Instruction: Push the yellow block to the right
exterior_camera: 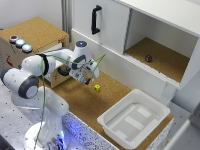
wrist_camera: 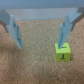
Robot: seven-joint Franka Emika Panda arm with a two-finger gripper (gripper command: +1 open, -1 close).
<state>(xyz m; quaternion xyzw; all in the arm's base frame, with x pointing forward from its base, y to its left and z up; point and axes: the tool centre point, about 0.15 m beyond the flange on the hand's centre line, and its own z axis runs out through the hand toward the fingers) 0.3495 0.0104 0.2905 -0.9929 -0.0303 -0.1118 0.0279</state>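
The yellow block (exterior_camera: pixel 97 88) is a tiny bright cube lying on the cork tabletop (exterior_camera: pixel 85 102), near the middle of the exterior view. My gripper (exterior_camera: pixel 90 76) hangs just above and slightly to the exterior view's left of it. In the wrist view the gripper (wrist_camera: pixel 41 46) is open and empty, with cork showing between the two blue-grey fingers. There the yellow block (wrist_camera: pixel 62 52) sits right by the tip of one finger (wrist_camera: pixel 65 30), outside the gap, with a faint dark mark on its face.
A white plastic bin (exterior_camera: pixel 150 105) stands at the exterior view's lower right. A white cabinet with a black handle (exterior_camera: pixel 96 20) lines the back; a small dark purple ball (exterior_camera: pixel 148 58) lies in its open compartment. A cork-topped box with buttons (exterior_camera: pixel 20 42) sits at the left.
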